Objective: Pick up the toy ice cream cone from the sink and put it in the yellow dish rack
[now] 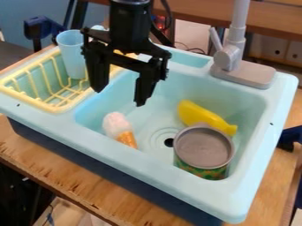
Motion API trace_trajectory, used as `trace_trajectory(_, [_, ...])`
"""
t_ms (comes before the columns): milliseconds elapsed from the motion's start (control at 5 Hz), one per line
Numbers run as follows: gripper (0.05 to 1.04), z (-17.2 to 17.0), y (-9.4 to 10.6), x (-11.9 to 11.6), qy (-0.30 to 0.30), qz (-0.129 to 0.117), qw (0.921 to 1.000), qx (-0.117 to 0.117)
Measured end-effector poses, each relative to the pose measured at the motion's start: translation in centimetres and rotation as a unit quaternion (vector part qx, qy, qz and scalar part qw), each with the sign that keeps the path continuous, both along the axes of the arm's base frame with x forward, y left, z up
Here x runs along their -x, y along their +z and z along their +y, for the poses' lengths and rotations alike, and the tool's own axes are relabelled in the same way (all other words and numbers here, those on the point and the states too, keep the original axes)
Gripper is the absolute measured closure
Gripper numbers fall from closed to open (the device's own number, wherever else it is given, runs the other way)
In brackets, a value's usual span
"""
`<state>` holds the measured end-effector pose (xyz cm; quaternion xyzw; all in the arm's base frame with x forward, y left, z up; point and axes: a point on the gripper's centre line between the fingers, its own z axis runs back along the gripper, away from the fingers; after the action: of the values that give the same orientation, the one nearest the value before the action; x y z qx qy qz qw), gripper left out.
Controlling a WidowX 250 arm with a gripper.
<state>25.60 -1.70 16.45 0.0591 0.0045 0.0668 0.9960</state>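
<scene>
Currently, tool (119, 97): released, its two fingers spread apart with nothing between them, hanging over the left part of the light-blue sink (242, 198).
Ice cream cone (117, 123): lying in the basin near its left edge, pale pink scoop toward the tool, orange cone toward the near edge.
Yellow toy (203, 115): curved like a banana, lying toward the basin's right edge.
Can (202, 145): upright by the basin's near right corner, grey round end up, green and orange pattern around its side.
Drain (169, 142): between cone and can.
Rack (65, 107): yellow, set into the sink's left end, a light-blue cup (72, 48) upright at its far side.
Faucet (245, 76): grey, mounted at the sink's far edge.
Desk (47, 163): wooden, beneath the sink.
</scene>
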Motion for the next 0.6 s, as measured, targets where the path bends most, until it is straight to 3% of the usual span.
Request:
trace_trajectory(200, [0.075,0.3,-0.4,-0.3,0.036,-0.007,0.9993,-0.001])
trace_trajectory(400, [0.076,0.4,-1.6,-0.5,0.066,0.013,0.9977,-0.011])
trace_trajectory(600, [0.075,0.1,-2.6,-0.7,0.089,0.028,0.9956,-0.006])
